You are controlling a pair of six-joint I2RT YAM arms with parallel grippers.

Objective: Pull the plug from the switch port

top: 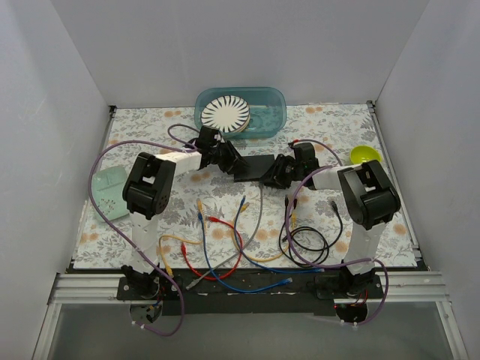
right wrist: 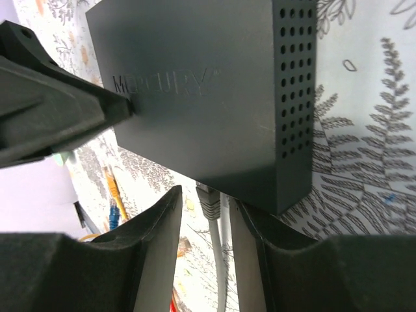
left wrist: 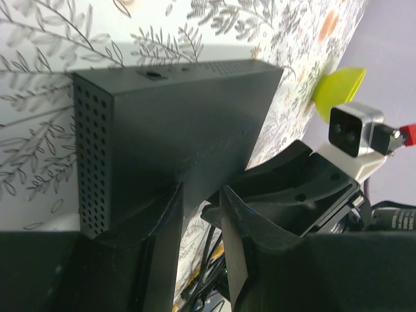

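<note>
Switch (top: 253,166), a flat dark box, lies mid-table on the floral cloth, between the two arms. The left gripper (left wrist: 200,195) is part open against its top, steadying it. The right gripper (top: 277,175) straddles the grey plug (right wrist: 209,201) seated in a port on the near edge; whether its fingers (right wrist: 156,227) already pinch the plug cannot be told. The step in hand looks like securing the plug. Next comes a firm grip, then a straight pull away from the port.
</note>
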